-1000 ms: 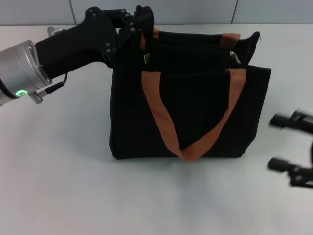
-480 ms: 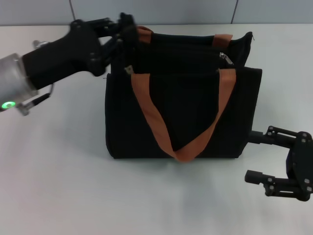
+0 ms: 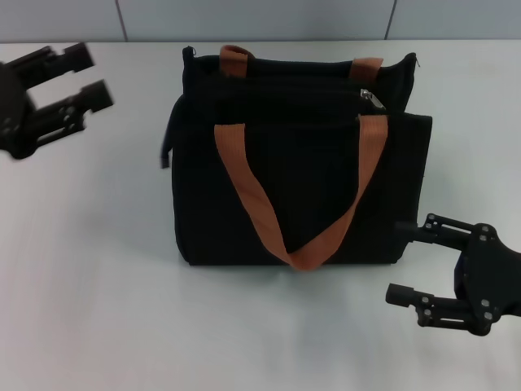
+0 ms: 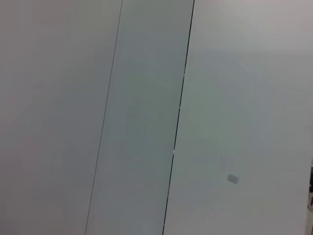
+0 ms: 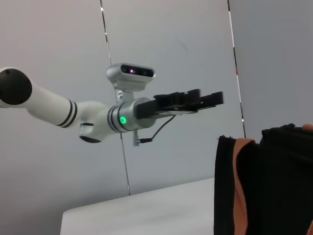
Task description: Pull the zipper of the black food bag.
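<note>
Bag: the black food bag (image 3: 301,179) stands upright mid-table.
Zipper: the zipper (image 3: 368,96) sits at the bag's 1 o'clock top corner.
Left pincer (image 3: 69,81): released, empty, at 10 o'clock, well apart.
Right pincer (image 3: 407,261): released, empty, at 4 o'clock beside the bag's corner.
Progress: top looks closed; pull apparently done.

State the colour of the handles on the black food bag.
Orange-brown webbing handles against the black food bag; clearest in the head view.
</note>
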